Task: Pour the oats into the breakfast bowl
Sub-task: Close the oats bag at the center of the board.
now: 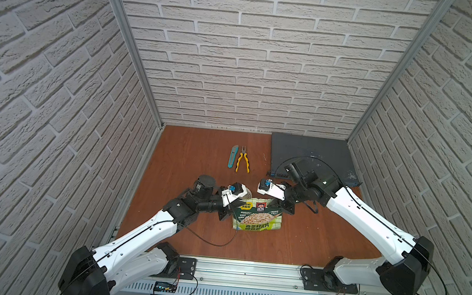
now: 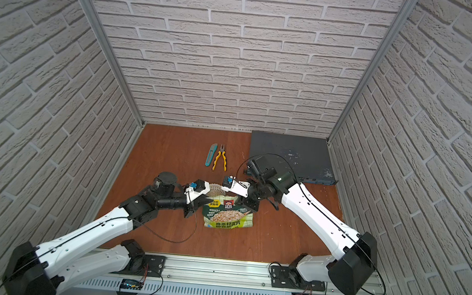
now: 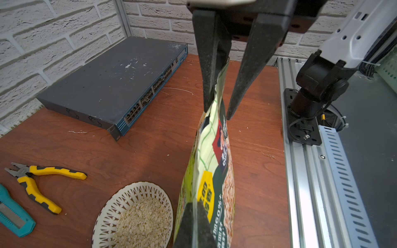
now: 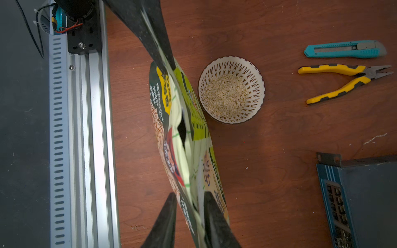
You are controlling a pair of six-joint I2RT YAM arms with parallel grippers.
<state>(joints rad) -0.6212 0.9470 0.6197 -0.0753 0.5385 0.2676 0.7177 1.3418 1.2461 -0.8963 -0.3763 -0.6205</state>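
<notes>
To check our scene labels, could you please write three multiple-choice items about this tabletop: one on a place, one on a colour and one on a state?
1. Where does the breakfast bowl stand?
A. On the network switch.
B. Between the oat pouch and the pliers.
C. Against the front rail.

2. What colour are the pliers' handles?
A. Red.
B. Teal.
C. Yellow with dark grey.

3. What state is the bowl in?
A. Partly filled with oats.
B. Empty.
C. Upside down.

Answers:
1 B: the right wrist view shows the pouch on one side of it and the pliers on the other.
2 C: both handles are yellow with grey patches.
3 A: pale flakes cover its bottom.
</notes>
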